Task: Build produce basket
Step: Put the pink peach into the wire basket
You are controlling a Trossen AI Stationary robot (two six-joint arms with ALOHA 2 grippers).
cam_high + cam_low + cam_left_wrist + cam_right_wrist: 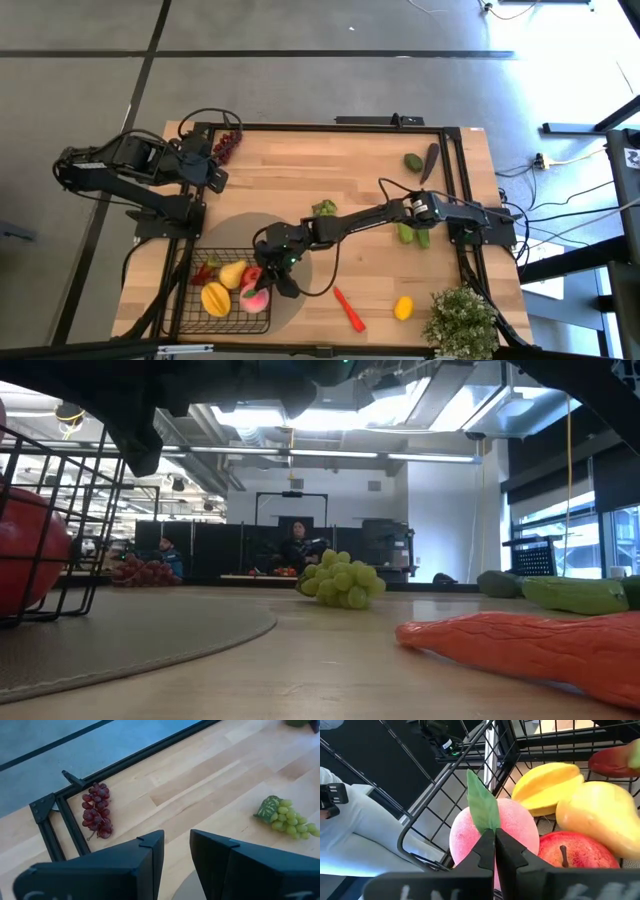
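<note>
Basket: 1 square black wire-mesh basket, near-left corner of the light wood table, sitting on the round tan mat.
In basket: 5 pcs visible from above: yellow ridged star-type fruit, yellow pear-shaped fruit, red apple w/ stem, pink fuzzy peach w/ green leaf, 1 red pc at the basket's far-left part, type unclear.
Right gripper: over the basket's right edge, arm stretched across the table from the right. Fingers pressed together, tips at the peach's leaf; whether the leaf is pinched I can't tell.
Left gripper: beyond the basket, at the table's far-left side, waiting. Fingers part-open w/ a narrow gap, nothing between them.
Grapes: 2 bunches. Dark purple-red bunch far behind the basket at the far-left corner, by the black frame rail. Green bunch w/ leaf right of the basket, past the mat, mid-table.
Chili: 1 long red-orange chili, right of the basket, off the mat, near the front edge.
Lemon: 1 yellow lemon, right of the chili.
Cucumbers: 2 green cucumbers, far right of the basket, partly under the right arm.
Far-right of basket: 1 round green pc + 1 dark slim eggplant, just beside each other.
Plant: 1 bushy green potted plant, near-right corner.
People: 2 seated in the room behind, low view.
</note>
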